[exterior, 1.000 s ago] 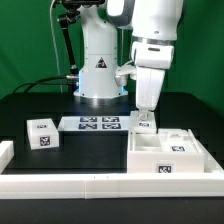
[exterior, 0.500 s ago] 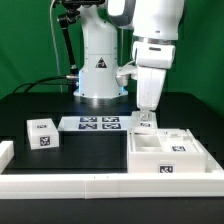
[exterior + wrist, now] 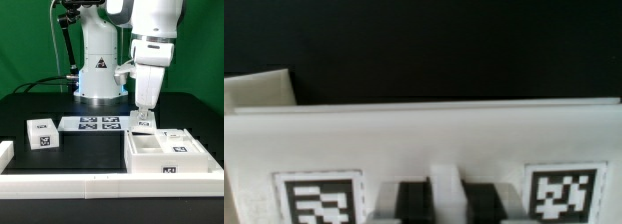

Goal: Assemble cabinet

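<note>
The cabinet point(image 3: 152, 160) is a large white open box with tags, lying at the exterior view's right near the front. My gripper point(image 3: 143, 117) stands straight down over its far wall. In the wrist view the cabinet point(image 3: 438, 130) fills the lower half of the picture. My gripper point(image 3: 445, 196) has its dark fingers point(image 3: 407, 200) on either side of a thin white upright wall between two tags, shut on it. A drawer block with a tag point(image 3: 178, 150) sits in the cabinet's right side.
A small lone white tagged cube point(image 3: 41, 133) sits at the exterior view's left. The marker board point(image 3: 92, 124) lies flat behind it, before the robot base point(image 3: 98, 70). A white rail point(image 3: 100, 185) runs along the front edge.
The cabinet has shifted slightly toward the exterior view's left, together with my gripper. The cube and the marker board have not moved.
</note>
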Motion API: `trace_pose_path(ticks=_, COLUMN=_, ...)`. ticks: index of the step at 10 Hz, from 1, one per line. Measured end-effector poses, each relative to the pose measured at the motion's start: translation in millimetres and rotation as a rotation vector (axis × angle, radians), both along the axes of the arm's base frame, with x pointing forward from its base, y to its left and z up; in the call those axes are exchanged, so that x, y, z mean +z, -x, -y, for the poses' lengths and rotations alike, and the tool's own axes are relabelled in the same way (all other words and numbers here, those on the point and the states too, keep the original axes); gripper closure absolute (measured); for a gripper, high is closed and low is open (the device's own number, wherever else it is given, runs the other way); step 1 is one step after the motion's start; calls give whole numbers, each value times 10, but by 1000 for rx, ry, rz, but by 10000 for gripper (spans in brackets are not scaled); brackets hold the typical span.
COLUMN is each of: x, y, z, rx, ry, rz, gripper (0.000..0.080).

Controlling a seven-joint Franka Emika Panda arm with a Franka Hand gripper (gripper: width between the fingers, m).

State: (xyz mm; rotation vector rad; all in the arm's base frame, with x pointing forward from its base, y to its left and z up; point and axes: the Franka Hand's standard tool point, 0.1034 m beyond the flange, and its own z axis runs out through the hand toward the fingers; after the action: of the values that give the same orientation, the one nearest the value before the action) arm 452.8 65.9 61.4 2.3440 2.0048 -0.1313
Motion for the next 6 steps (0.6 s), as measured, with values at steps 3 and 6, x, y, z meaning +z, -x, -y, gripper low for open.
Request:
trace_pose_path(ticks=3, x=-10, y=-7, z=58, rx=12, ry=0, rz=-4, gripper=730)
trace_pose_path(ticks=6, x=-20, y=-20, z=165, rx=73, ry=-4, rz=-11, gripper=730)
